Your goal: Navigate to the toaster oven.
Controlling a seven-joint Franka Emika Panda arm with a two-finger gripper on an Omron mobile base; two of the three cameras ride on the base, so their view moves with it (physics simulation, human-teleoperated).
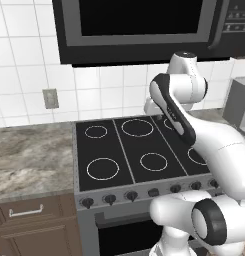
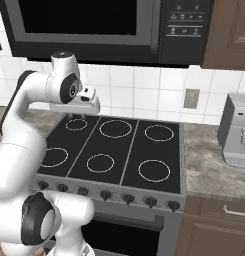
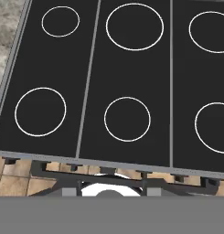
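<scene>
The robot faces a full-size grey range point(image 1: 89, 192), its black cooktop point(image 2: 114, 147) marked with six white rings and split by two thin grey strips. A row of dark knobs point(image 2: 128, 198) runs along the near front edge, above the dark door of the range point(image 1: 124, 236). A wide black microwave point(image 1: 139, 25) hangs over the far side of the cooktop, its keypad point(image 2: 186, 25) at the right end, against a white tiled wall point(image 1: 24, 65) with a grey outlet point(image 2: 192, 98) on it. Marbled tabletop point(image 1: 29, 155) lies on both sides of the range, over brown cabinets with a pale drawer handle point(image 1: 25, 212) on the left. On the right tabletop, near the wall, stands a light-grey boxy appliance point(image 2: 236, 130); what kind it is cannot be told. Where the toaster oven stands cannot be told from these views. The white arm bends towards the middle of the cooktop, and the gripper point(image 2: 76, 116) hangs pointing down, high up near the middle of the range's front edge, without touching it. Whether its fingers are apart or together cannot be told. The hand view looks down on the cooktop point(image 3: 127, 68), with a tan floor point(image 3: 13, 180) showing beyond the near edge of the range.
</scene>
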